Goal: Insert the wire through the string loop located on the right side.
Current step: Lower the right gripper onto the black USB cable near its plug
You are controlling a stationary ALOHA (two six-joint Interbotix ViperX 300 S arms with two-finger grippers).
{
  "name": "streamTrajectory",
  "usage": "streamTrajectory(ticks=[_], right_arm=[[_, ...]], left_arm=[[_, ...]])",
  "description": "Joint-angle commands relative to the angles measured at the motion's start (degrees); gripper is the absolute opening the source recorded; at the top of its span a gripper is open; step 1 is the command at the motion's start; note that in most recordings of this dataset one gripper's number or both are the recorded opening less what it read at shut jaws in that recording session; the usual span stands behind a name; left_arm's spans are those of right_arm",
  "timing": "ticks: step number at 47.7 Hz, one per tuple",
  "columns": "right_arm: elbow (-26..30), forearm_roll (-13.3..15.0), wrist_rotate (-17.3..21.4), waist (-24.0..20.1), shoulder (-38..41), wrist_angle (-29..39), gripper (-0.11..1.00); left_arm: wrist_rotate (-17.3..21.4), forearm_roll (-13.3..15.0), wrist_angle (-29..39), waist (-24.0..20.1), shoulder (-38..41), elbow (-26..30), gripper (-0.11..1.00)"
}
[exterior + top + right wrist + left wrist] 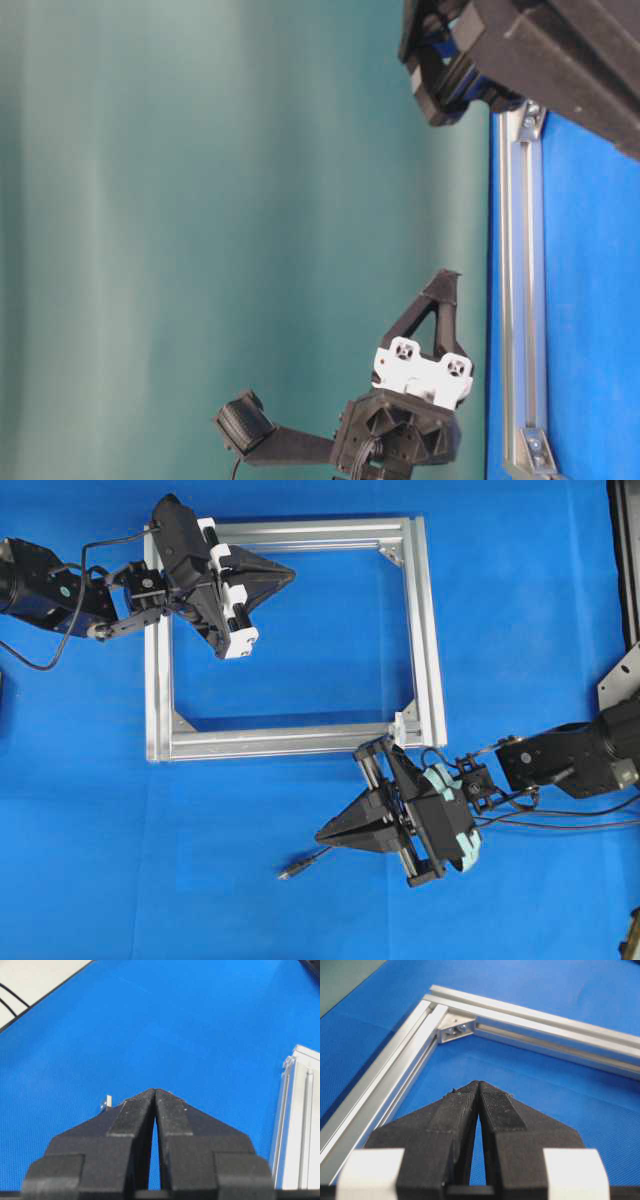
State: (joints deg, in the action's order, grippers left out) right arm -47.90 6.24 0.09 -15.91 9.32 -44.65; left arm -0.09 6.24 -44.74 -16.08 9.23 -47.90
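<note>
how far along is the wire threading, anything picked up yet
Nothing looks done yet. The wire lies loose on the blue mat, its plug tip just below the right gripper, which is shut and empty. The left gripper is shut too, hanging over the silver frame with nothing in it. Nothing passes through the string loop at the frame's lower right corner. Left: grasp the wire, carry it over, thread it.

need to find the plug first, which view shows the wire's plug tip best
The overhead view: the wire's plug tip lies whole on the blue mat, just beyond the shut right gripper. The right wrist view shows only a small pale end peeking past the gripper. The table-level and left wrist views show none of it.
</note>
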Motion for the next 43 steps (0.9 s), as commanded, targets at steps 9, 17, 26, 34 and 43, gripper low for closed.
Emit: streamTrajectory(ticks=[9,17,26,34,43], right_arm=[[1.67,0.0,-0.18,-0.62,-3.78,1.41,-0.05],[1.58,0.09,0.44,-0.79,-3.87,3.78,-0.05],[1.58,0.0,0.97,-2.02,-3.87,4.31,-0.01],[1.41,-0.09,2.81,-2.9,-3.87,6.33,0.33],[1.58,0.0,3.08,-3.6,-3.87,8.0,0.87]], left_arm=[[0.26,-1.14,0.53,-1.05,-3.16,-0.09,-0.02],[0.44,-1.23,0.53,-1.23,-3.34,-0.26,-0.02],[0.7,-1.23,0.53,-1.23,-3.34,-0.26,-0.02],[0.62,-1.23,0.53,-1.32,-3.34,-0.26,-0.02],[0.62,-1.32,0.44,-1.32,-3.34,-0.26,-0.02]])
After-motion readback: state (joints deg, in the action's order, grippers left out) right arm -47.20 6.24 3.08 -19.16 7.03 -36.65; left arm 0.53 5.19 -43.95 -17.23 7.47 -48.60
